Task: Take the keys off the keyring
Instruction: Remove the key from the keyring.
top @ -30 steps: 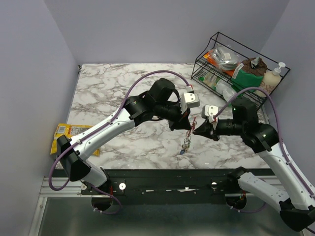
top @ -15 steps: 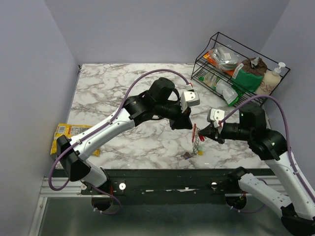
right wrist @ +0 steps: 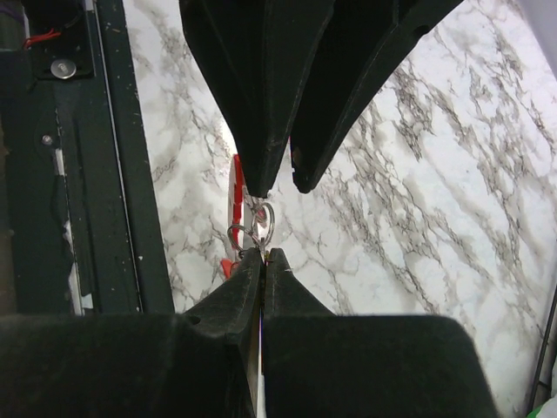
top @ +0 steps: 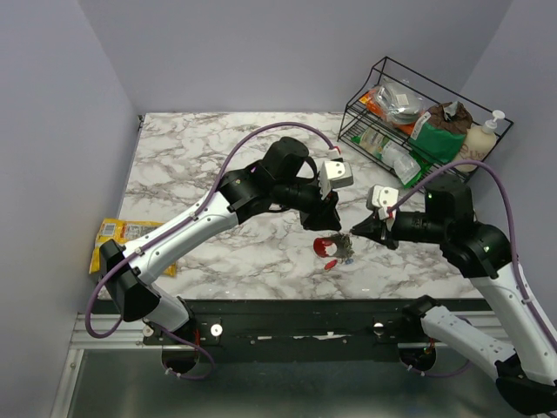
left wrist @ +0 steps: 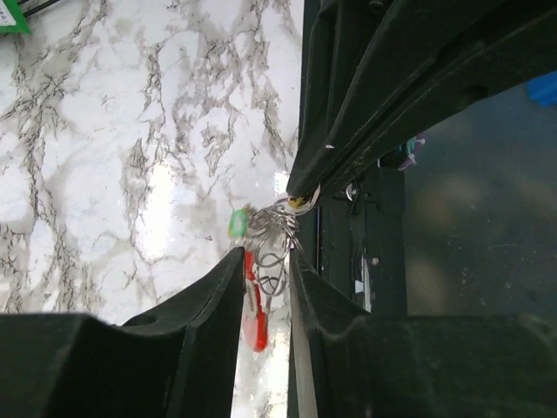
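Presently, both arms bent inward over keyring (top: 325, 246), left gripper (top: 329, 219) parted above it, right gripper (top: 352, 233) pinching keys (top: 345, 251) beside it, one keyring, key count unclear.

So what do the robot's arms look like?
The left arm and right arm have white tube-shaped links and chunky black joints. A purple cable loops along each. Each wrist carries a small pale grey camera box. The left gripper and right gripper have black tapered fingers.
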Controlling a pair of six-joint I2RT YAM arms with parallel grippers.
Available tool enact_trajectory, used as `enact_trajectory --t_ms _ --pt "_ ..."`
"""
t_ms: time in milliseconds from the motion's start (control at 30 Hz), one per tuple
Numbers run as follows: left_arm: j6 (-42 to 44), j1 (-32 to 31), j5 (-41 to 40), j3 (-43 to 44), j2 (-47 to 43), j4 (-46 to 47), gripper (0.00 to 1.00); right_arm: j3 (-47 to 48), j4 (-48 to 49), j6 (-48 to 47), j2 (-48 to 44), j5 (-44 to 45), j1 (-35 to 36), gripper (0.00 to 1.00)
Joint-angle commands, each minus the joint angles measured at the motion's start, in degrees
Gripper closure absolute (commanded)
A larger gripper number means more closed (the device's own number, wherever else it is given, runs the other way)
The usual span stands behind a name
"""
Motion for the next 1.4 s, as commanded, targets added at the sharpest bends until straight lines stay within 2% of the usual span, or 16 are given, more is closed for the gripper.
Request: enact_trajectory --t_ms 0,133,300,400,500,533,1367 --pt "0.26 0.11 1.20 -0.05 -1.67 0.63 0.64 2.46 -0.18 -0.41 0.45 0.09 0.45 0.99" --pt "0.70 0.11 0.68 0.03 -2.28 0.37 0.52 2.46 -0.01 -0.23 0.63 0.53 0.45 0.99" --pt "1.14 0.11 0.76 0.65 -2.46 -0.42 0.51 2.29 0.96 0.82 1.15 1.06 0.45 0.99" --pt "1.23 0.11 0.94 0.74 -2.37 -0.51 0.44 2.55 1.22 1.44 1.42 1.06 0.36 0.99" --pt "1.23 0.11 1.03 0.48 -2.28 -0.34 0.43 2.73 1.14 1.70 1.42 0.71 0.45 0.99" --pt "1.14 0.11 1.03 0.39 -2.28 -0.25 0.39 2.73 1.22 1.53 1.51 0.71 0.45 0.99" --pt "1.05 -0.68 5.42 -0.40 1.32 0.01 0.39 4.13 1.58 4.43 1.51 -4.83 0.27 0.99"
